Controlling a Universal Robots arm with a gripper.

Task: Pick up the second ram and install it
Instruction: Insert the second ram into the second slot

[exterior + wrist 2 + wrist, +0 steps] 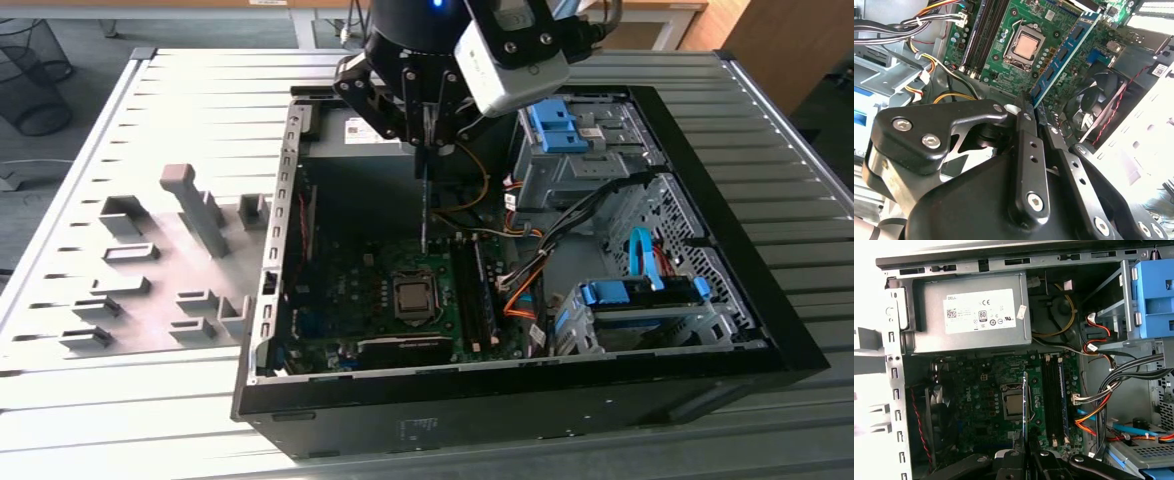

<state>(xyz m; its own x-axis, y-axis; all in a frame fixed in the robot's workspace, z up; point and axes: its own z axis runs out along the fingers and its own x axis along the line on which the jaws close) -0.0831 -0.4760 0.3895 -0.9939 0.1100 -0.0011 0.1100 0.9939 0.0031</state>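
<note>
Closed tight on the upper end of the memory stick [1064, 52], the jaws of the gripper [1030, 116] pinch its thin edge between two black fingers [1024, 150], as the second wrist view shows. In the exterior view the gripper [422, 150] hangs over the open computer case [534, 400] and the stick [423, 215] drops straight down from it, long axis upright, its lower end just above the green circuit board [347, 300] near the processor socket [414, 296]; whether it touches the board cannot be told. In the first wrist view the stick [1025, 395] is seen edge-on as a thin line beside the socket [1013, 405], running parallel to the long black memory slots [1054, 400], which lie a little way off to one side. Bundles of orange and black cables [1104, 405] crowd the far side of the slots. A fan [1094, 100] sits on the stick's other side. Grey holder blocks [194, 215] stand on the table [134, 400], right beside the case, at the exterior view's left.
</note>
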